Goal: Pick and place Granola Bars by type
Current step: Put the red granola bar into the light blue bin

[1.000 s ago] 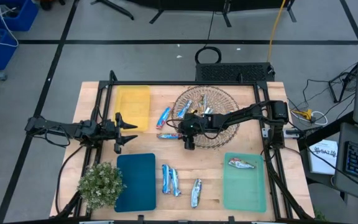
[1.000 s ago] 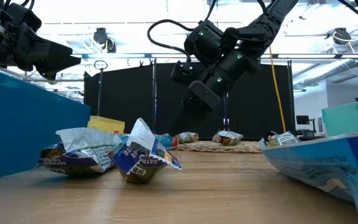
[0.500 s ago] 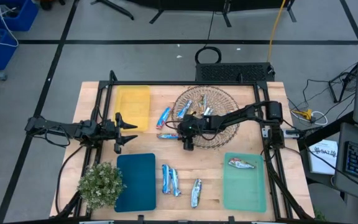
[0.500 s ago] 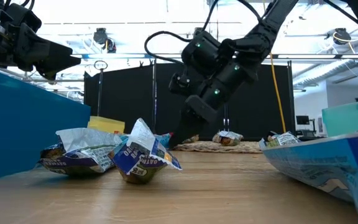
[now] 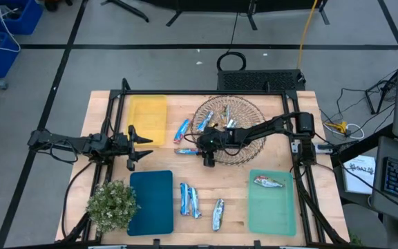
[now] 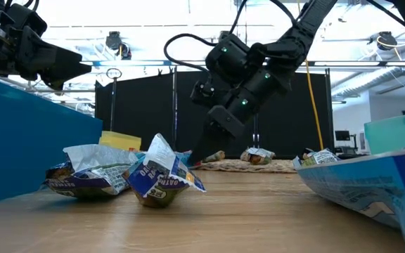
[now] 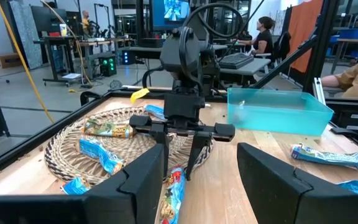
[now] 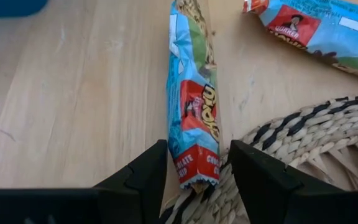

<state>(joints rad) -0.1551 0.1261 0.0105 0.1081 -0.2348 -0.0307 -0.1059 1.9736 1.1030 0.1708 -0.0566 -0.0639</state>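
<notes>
Two arms are over the wooden table (image 5: 240, 200). The right gripper (image 5: 209, 158) is low at the left rim of the wicker basket (image 5: 251, 114), near the middle of the table. Its fingers (image 8: 143, 175) stand apart, one on each side of a blue and red granola bar (image 8: 194, 106) that lies flat on the wood, with its near end resting on the basket's rim. The fingers are just beside the wrapper, and I cannot tell if they already press it. A second bar (image 8: 319, 28) lies near it on the table.

The left gripper (image 5: 142, 146) waits at the left side of the table, just beside the yellow mat (image 5: 148, 114). Its fingers are open and hold nothing.

Several bars (image 7: 98, 152) are inside the basket. One bar (image 5: 182, 128) lies between the yellow mat and the basket. Three bars (image 5: 189, 199) lie near the front edge, between the teal mat (image 5: 152, 204) and the green mat (image 5: 273, 207). One more bar (image 5: 268, 182) rests on the green mat. A small plant (image 5: 110, 205) stands at the front left corner.
</notes>
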